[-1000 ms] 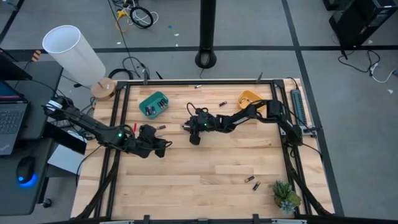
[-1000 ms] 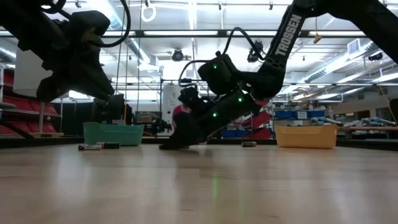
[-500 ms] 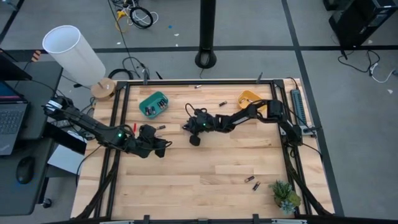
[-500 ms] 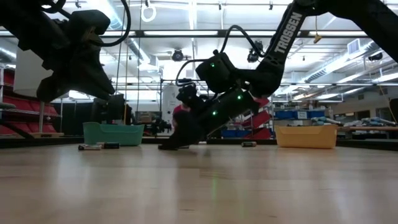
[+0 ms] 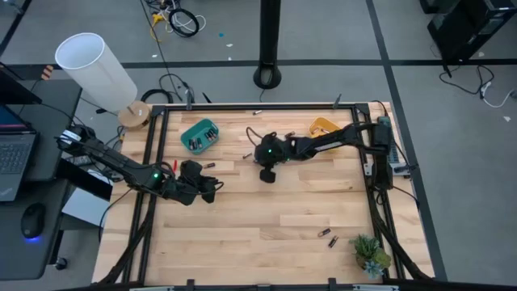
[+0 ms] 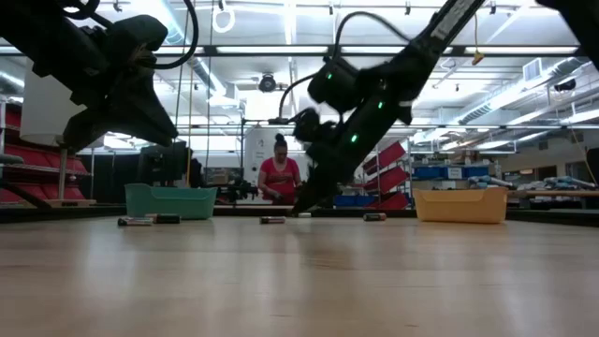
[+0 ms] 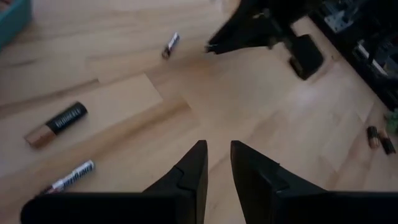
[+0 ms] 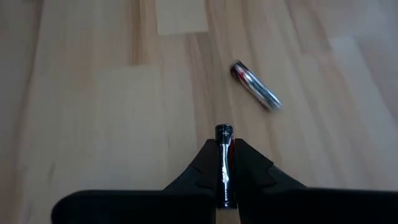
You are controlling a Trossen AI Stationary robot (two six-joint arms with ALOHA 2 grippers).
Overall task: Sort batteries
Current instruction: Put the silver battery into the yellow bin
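Note:
My right gripper [image 8: 224, 148] is shut on a slim silvery battery [image 8: 224, 133] and hangs above the table's far middle [image 5: 267, 175]. Under it on the wood lies another silvery battery [image 8: 256, 86]. My left gripper [image 7: 216, 149] hovers at the left [image 5: 212, 188], its fingers a narrow gap apart with nothing between them. Near it lie a dark, copper-ended battery [image 7: 56, 124], a silvery one [image 7: 71, 177] and a small one [image 7: 171, 45]. The teal bin [image 5: 199, 135] with batteries in it and the orange bin [image 5: 323, 127] stand along the far edge. My right gripper pinches the slim battery between its two fingers. The battery lies along the fingers, and its plus end [image 8: 224, 130] sticks out past their tips. The fingers slant down from the table's right side. The battery is lifted clear of the wood.
Two batteries [image 5: 328, 237] lie near the front right beside a small plant [image 5: 370, 255]. One more battery [image 5: 288, 135] lies near the orange bin. A white lamp shade [image 5: 93, 65] stands off the far left corner. A person in red [image 6: 281, 178] stands beyond the table.
My right gripper has risen off the table, where its fingertips stood, and has drawn back toward the right edge, pointing more steeply down. One battery stays on the wood where it was.

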